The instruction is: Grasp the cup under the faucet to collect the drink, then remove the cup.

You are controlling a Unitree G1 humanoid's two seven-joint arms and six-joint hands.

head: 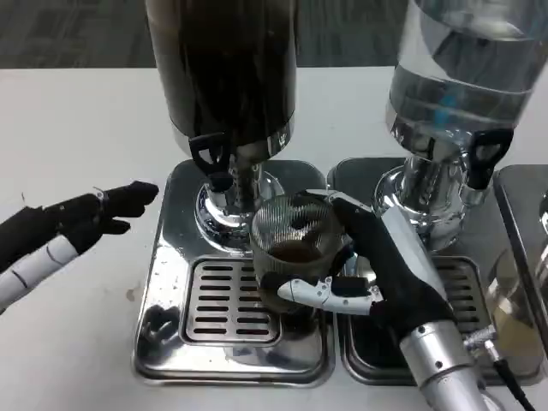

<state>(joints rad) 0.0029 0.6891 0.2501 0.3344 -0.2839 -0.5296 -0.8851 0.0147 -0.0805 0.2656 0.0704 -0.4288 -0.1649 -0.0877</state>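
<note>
One ribbed glass cup [294, 244], a little dark drink at its bottom, is over the drip tray's right side, to the right of the dark dispenser's faucet [211, 160], grasped by the right hand [368, 274]. Left hand [81, 218] hovers released over the tabletop [77, 128], far left. Holding the cup level should prevent spills. No readable labels or writing appear.

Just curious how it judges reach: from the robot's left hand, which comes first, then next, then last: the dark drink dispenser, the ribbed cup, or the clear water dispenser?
From the left hand:
1. Dark drink dispenser, just right of it.
2. Ribbed cup, centre, held by the right hand.
3. Clear water dispenser, far right.
</note>
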